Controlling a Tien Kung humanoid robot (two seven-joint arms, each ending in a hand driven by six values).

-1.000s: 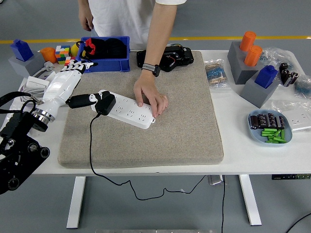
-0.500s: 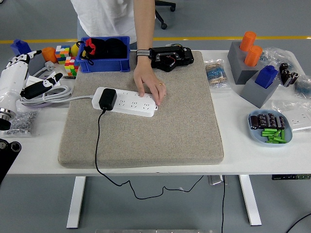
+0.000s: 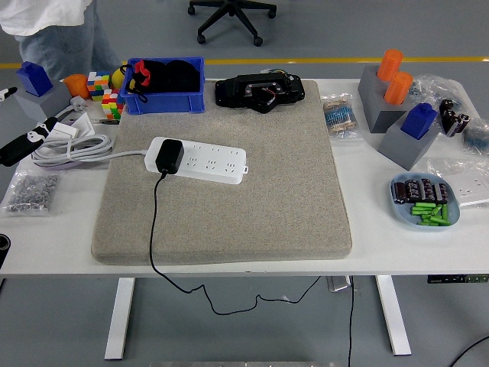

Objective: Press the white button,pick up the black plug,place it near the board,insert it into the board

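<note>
The white power strip [image 3: 200, 159] lies flat on the grey felt mat [image 3: 252, 206], left of the mat's middle. The black plug [image 3: 168, 157] sits seated in the strip's left end. Its black cable [image 3: 151, 229] runs toward me over the mat and drops past the table's front edge. The strip's white button is too small to make out. Only a sliver of my left hand [image 3: 15, 148] shows at the picture's left edge, well away from the strip. My right hand is out of view.
A person [image 3: 46, 23] stands off the far left corner. Along the back are a blue bin [image 3: 164, 103], a black device [image 3: 260, 90] and colour cubes [image 3: 99, 84]. A coiled white cord [image 3: 69, 149] lies left. Grey blocks [image 3: 382, 107] and a dish of parts [image 3: 425, 202] stand right.
The person's hand has left the power strip and the person has stepped away to the far left. My left hand has drawn back to the left edge. The strip was straightened.
</note>
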